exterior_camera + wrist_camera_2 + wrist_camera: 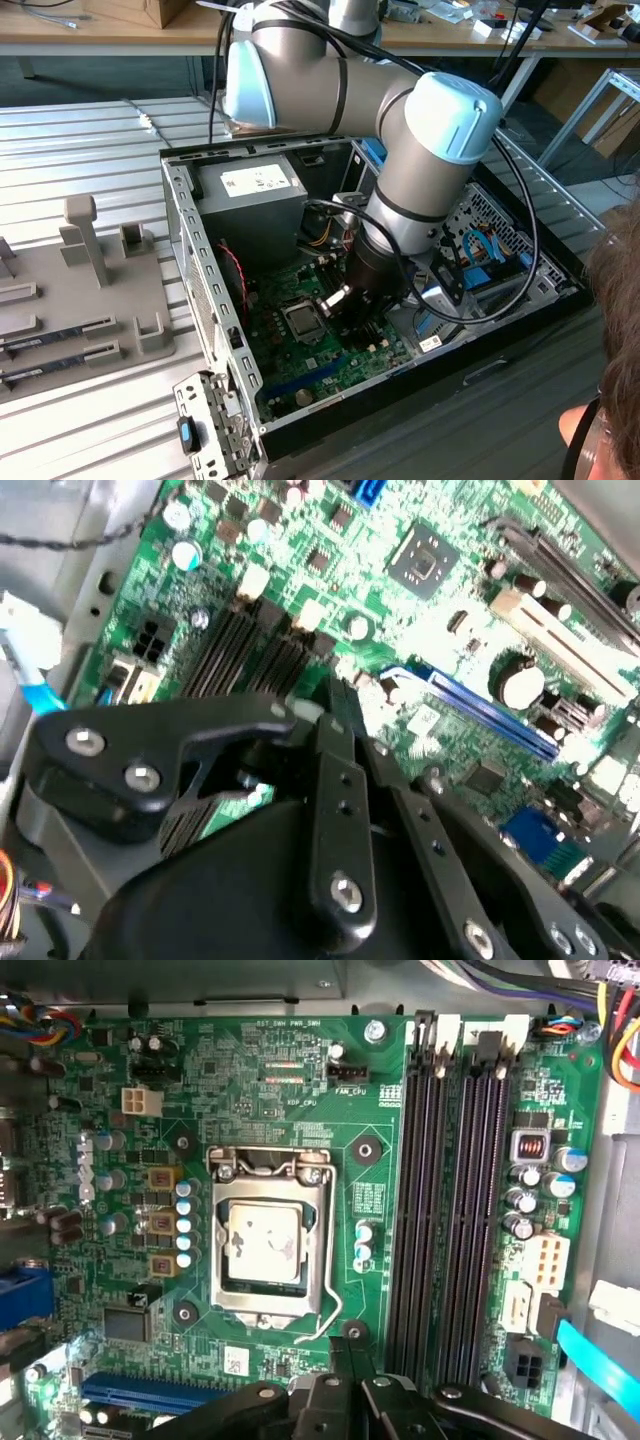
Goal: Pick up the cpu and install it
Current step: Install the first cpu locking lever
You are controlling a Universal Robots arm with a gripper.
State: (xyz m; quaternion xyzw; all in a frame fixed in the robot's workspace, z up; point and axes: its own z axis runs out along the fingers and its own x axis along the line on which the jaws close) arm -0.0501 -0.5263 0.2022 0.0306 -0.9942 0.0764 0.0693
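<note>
Already seated flat in the socket (268,1165) on the green board (250,1070): cpu (265,1245), silvery top up, framed by the metal plate. Over the board just beside the socket, near the memory slots (450,1210): gripper (350,1348), fingertips pressed together, clamped on nothing.

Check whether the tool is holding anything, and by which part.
Nothing is held. The tool is shut on nothing; the cpu lies in its socket, apart from it.
</note>
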